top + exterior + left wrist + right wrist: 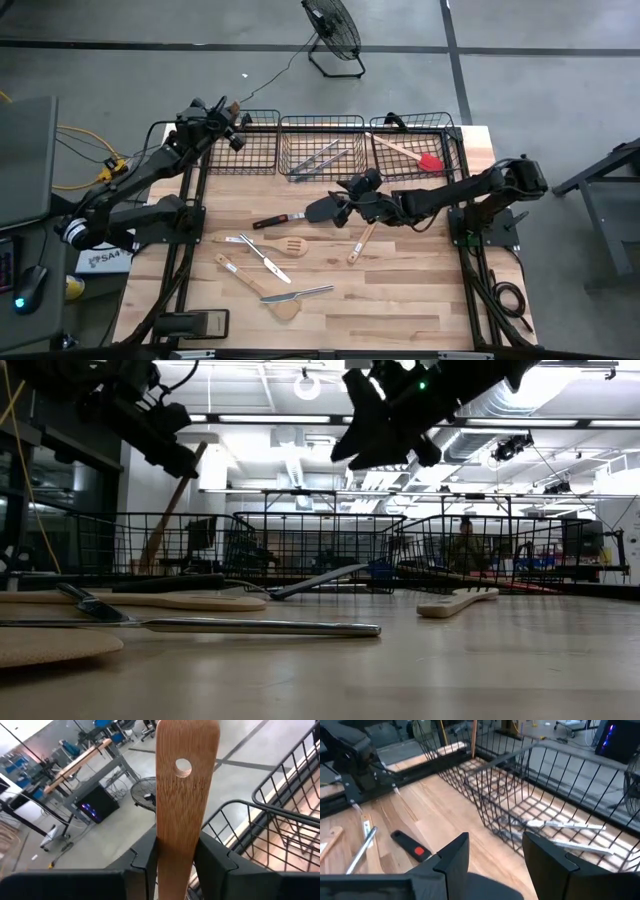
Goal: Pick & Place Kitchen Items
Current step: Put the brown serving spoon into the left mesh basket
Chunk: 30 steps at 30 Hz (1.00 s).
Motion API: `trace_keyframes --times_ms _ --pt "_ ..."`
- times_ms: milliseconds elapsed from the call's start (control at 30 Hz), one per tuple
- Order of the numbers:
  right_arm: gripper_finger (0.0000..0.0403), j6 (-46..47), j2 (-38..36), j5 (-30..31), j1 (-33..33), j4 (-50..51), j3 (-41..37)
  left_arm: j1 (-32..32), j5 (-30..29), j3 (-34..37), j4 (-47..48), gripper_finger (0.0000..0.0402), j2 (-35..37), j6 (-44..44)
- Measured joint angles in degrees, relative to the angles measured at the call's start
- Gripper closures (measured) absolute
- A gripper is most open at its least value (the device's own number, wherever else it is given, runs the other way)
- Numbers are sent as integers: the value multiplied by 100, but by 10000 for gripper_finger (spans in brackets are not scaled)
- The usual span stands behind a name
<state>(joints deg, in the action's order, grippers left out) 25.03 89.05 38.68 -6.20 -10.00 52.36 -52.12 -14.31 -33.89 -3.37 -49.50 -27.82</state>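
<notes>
A light wooden flat-handled utensil (186,785) is clamped between the left gripper's (232,118) fingers over the left black wire basket (262,158) at the upper left; it should be lowered inside the rim before release. The right gripper (338,208), mid-frame, is part open above a black turner (322,209) on the desk (400,290).

Three wire baskets (322,146) wall the far edge; utensils (268,262) clutter the table's (420,290) middle.
</notes>
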Motion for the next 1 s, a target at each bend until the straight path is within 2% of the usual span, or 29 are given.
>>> trace_keyframes --times_ms 200,700,900,1000 --pt "227 93 269 -20 -5 -114 0 4 -463 -4 20 307 -107 -41" --pt "227 81 237 -24 -17 -155 0 3 -406 -4 66 305 -352 -15" --pt "227 88 237 -80 -17 -153 0 0 -348 -4 158 229 -631 93" --pt "227 88 237 -116 -17 -151 0 0 -246 -4 236 212 -708 128"
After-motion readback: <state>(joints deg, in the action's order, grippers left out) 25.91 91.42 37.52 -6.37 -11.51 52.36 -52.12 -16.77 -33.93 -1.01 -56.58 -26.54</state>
